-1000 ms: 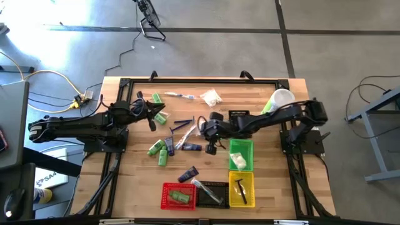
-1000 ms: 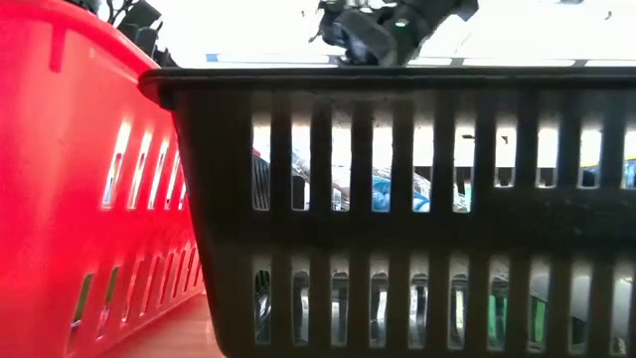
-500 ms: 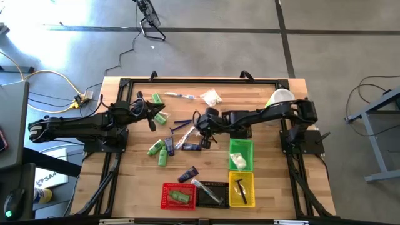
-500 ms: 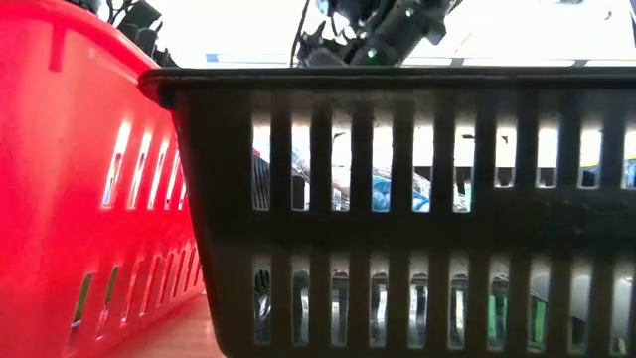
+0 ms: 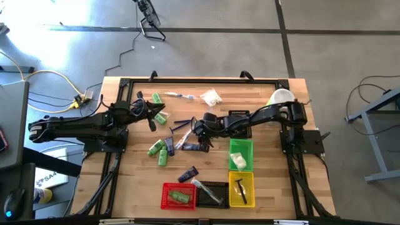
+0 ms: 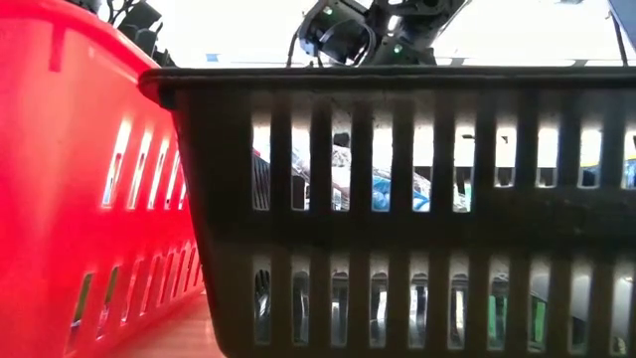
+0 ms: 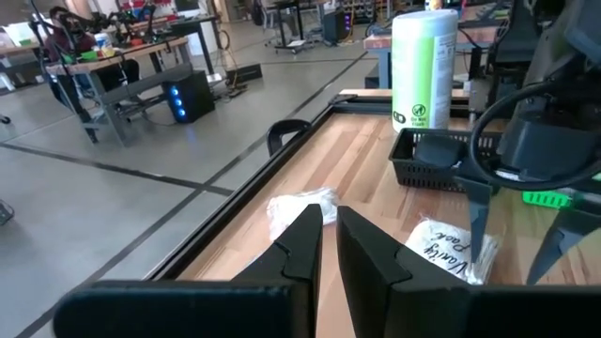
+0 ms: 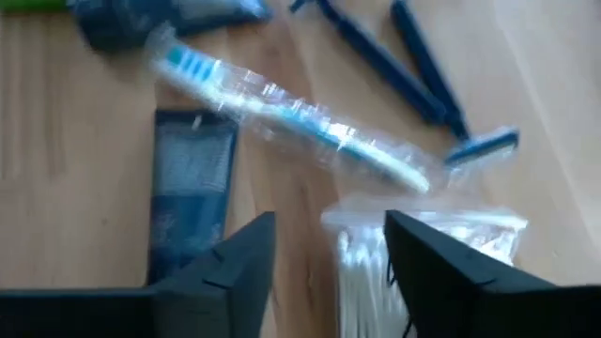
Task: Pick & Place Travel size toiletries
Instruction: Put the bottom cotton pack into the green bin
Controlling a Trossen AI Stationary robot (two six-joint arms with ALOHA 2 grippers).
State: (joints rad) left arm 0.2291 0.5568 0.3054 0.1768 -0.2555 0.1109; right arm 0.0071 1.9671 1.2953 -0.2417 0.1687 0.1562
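Wooden worktop (image 5: 125,187) on a grey floor, high view: toiletries lie loose across the middle, some already sorted into baskets along the near edge; right gripper (image 5: 201,134) hovers over the central cluster, left gripper (image 5: 152,117) waits near a green bottle (image 5: 160,115). Low view: a black basket (image 6: 417,199) and red basket (image 6: 89,179) fill the picture, wrapped items faint through the slats. Left wrist view: fingers (image 7: 302,246) nearly closed, nothing between them; beyond lie a white packet (image 7: 299,207) and a pouch (image 7: 449,253) printed, as best I can read, "Vanity Pack"; the writing on the tall cup (image 7: 424,66) is too small. Right wrist view: fingers (image 8: 246,253) open, the right one over a swab packet (image 8: 413,253), beside a wrapped toothbrush (image 8: 300,122), navy tube (image 8: 192,192) and blue razors (image 8: 423,70). Judgement: the packet is light, soft and slick-filmed; pinch across its narrow middle.
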